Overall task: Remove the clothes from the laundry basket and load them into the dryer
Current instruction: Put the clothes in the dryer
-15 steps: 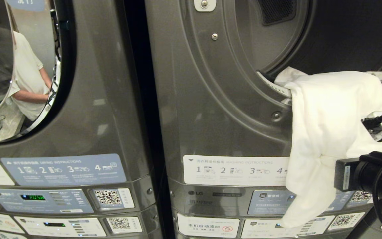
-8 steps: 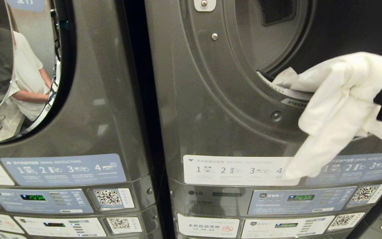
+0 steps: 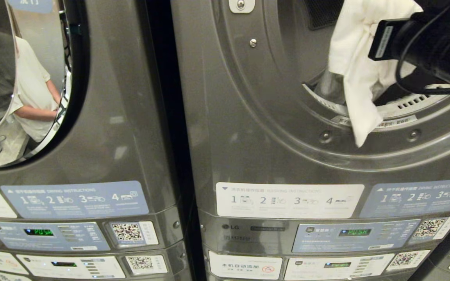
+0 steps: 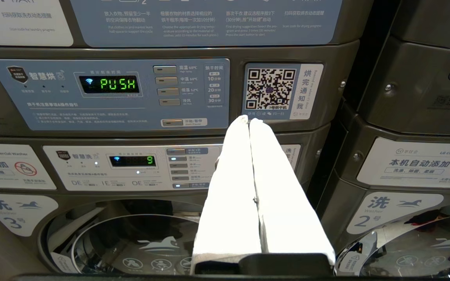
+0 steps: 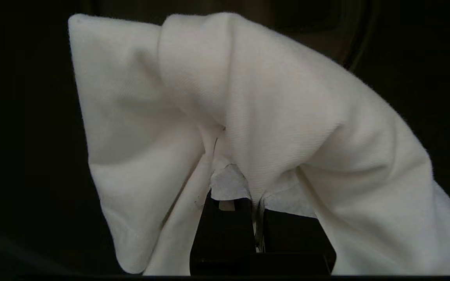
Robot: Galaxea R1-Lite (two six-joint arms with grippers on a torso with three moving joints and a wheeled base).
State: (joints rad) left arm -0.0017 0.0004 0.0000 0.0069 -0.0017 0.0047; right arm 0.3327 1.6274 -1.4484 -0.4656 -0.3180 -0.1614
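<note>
A white garment of soft, finely ribbed knit hangs bunched and folded at the mouth of the dryer, a grey-metal front-loading machine whose round opening stands uncovered. The cloth's upper part is gathered high in the opening, against the dark of the drum, and one long fold trails down across the perforated lower lip of the opening, its tip ending just over the grey ring below. In the right wrist view the garment drapes in two rounded humps, with a pinched seam of fabric at the centre and loose folds falling away on both sides, the dark drum behind it.
</note>
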